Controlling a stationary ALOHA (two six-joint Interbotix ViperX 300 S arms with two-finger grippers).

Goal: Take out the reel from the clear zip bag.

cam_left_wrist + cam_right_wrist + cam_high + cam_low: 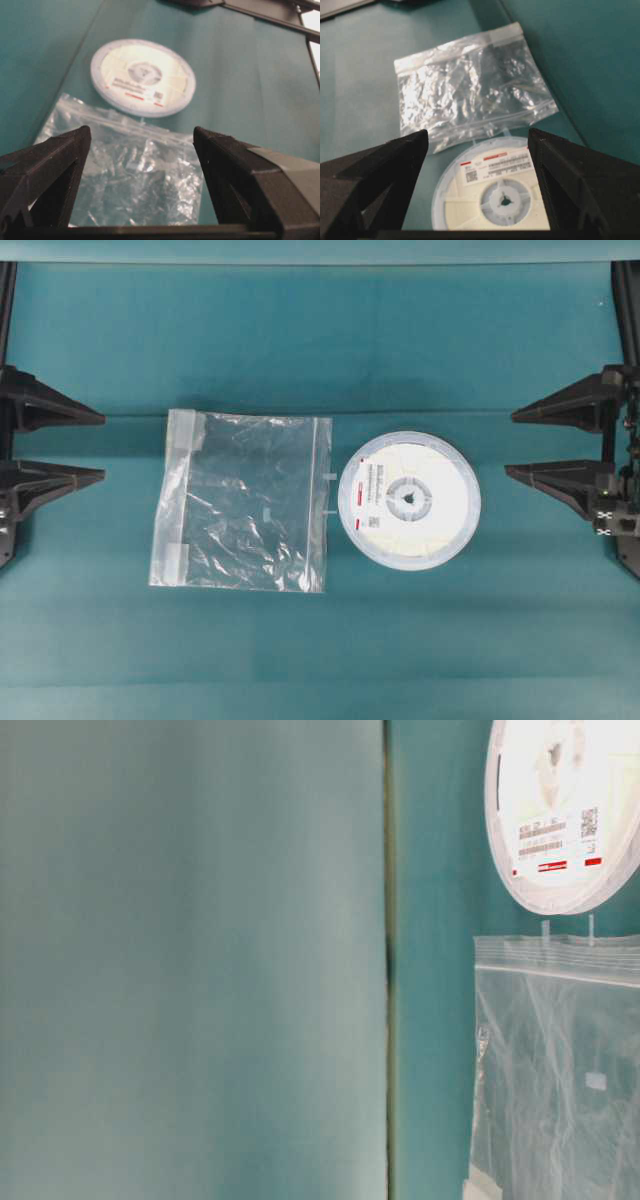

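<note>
Reel (409, 499): lies flat on the green table (300, 340), label up, fully outside the bag and just beside its right edge.
Bag (243, 502): flat and apparently empty, left of the reel, its zip strip on the side facing the reel.
Task state: judged done; the reel is already out of the bag.
Nearer arm: the right gripper (557, 443) is closer to the reel, the left gripper (62, 446) to the bag; each is well apart from both.
Left jaws: wide apart, holding nothing, touching nothing.
Right jaws: wide apart, holding nothing, reel ahead of and below them in the wrist view.
</note>
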